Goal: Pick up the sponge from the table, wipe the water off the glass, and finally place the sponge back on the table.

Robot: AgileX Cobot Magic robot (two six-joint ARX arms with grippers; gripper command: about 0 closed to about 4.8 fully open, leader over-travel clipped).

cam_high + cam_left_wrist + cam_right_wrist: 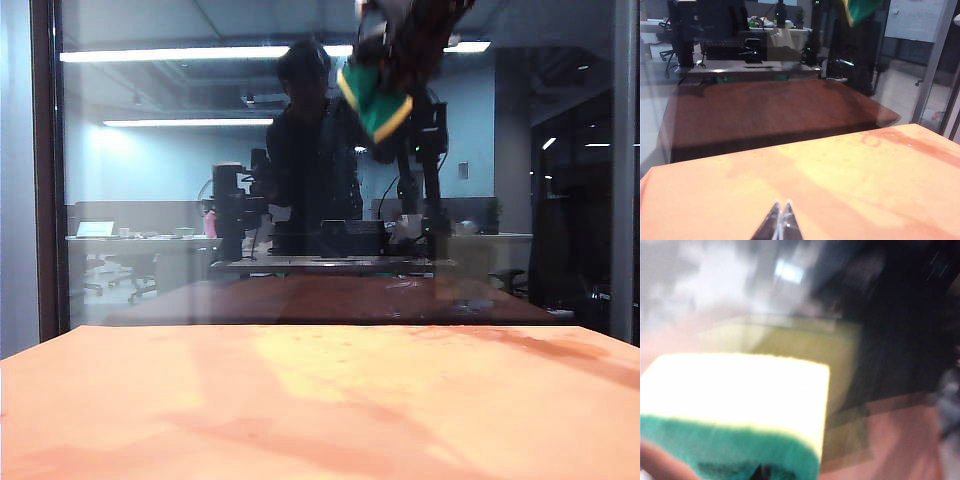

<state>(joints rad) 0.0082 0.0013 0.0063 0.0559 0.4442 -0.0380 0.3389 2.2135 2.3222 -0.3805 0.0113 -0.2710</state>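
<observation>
The sponge (375, 98), dark green over pale yellow, is held high against the glass (150, 200) near the top of the exterior view. My right gripper (388, 72) is shut on it. In the blurred right wrist view the sponge (735, 405) fills the foreground and hides most of the right gripper (760, 472); a dimmer mirrored block shows behind it in the glass (790, 290). My left gripper (781, 206) is shut with nothing in it, low over the orange table (865, 175). I cannot make out the water on the pane.
The table (320, 400) runs up to the foot of the glass (765, 100), which has a dark frame post (45, 170) at its left. The pane mirrors a darker tabletop, a dark figure, the arms and office lights.
</observation>
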